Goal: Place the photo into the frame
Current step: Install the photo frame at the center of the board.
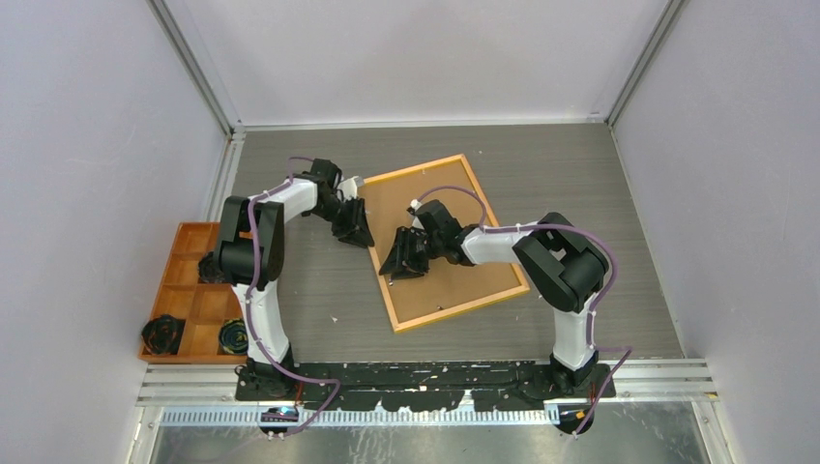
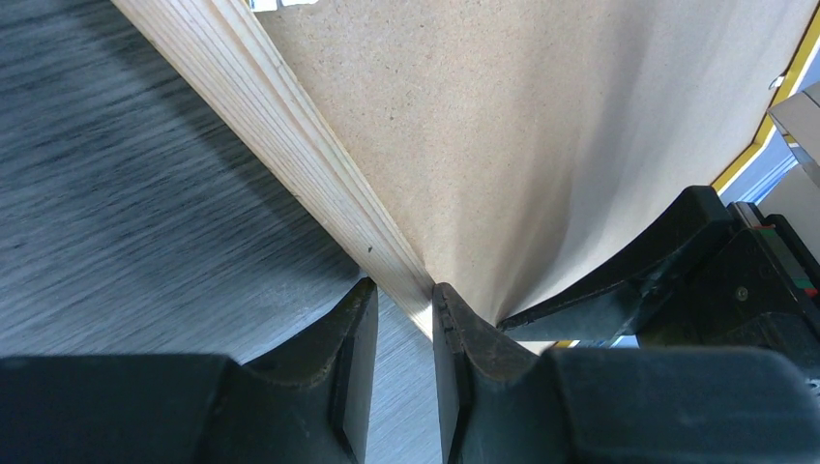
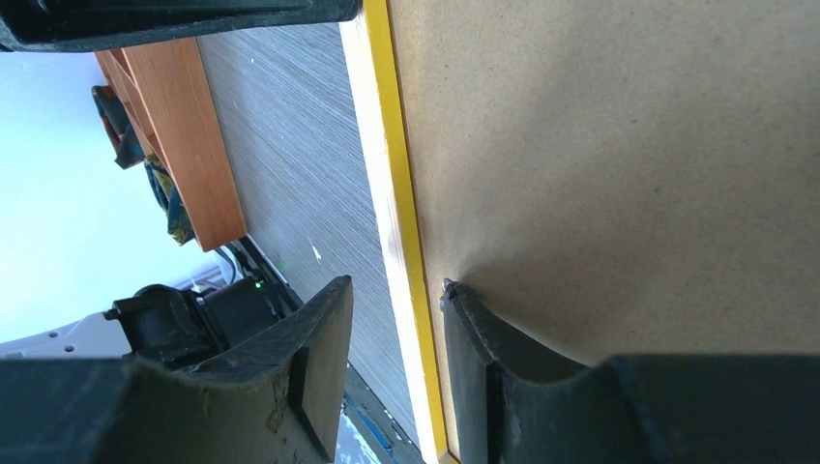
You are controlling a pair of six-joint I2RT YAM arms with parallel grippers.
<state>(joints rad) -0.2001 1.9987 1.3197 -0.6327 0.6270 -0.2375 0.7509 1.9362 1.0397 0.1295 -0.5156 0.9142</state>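
Note:
The frame [image 1: 454, 290] lies face down in the middle of the table, brown backing board up. My left gripper [image 1: 360, 237] is at its left edge, near the far corner. In the left wrist view the wooden rail [image 2: 290, 145] crosses between the fingertips of that gripper [image 2: 401, 290] and touches both, so the narrow jaws are closed on it. My right gripper [image 1: 398, 266] is lower on the same edge. Its jaws [image 3: 396, 285] stand open astride the yellow rail [image 3: 398, 193], one finger on the backing board, the other over the table. The photo is out of view.
An orange compartment tray [image 1: 179, 261] holding dark coiled items sits at the left edge of the table, and it also shows in the right wrist view [image 3: 184, 145]. White walls close in the table on three sides. The right arm's black gripper [image 2: 677, 261] lies close beside my left fingers.

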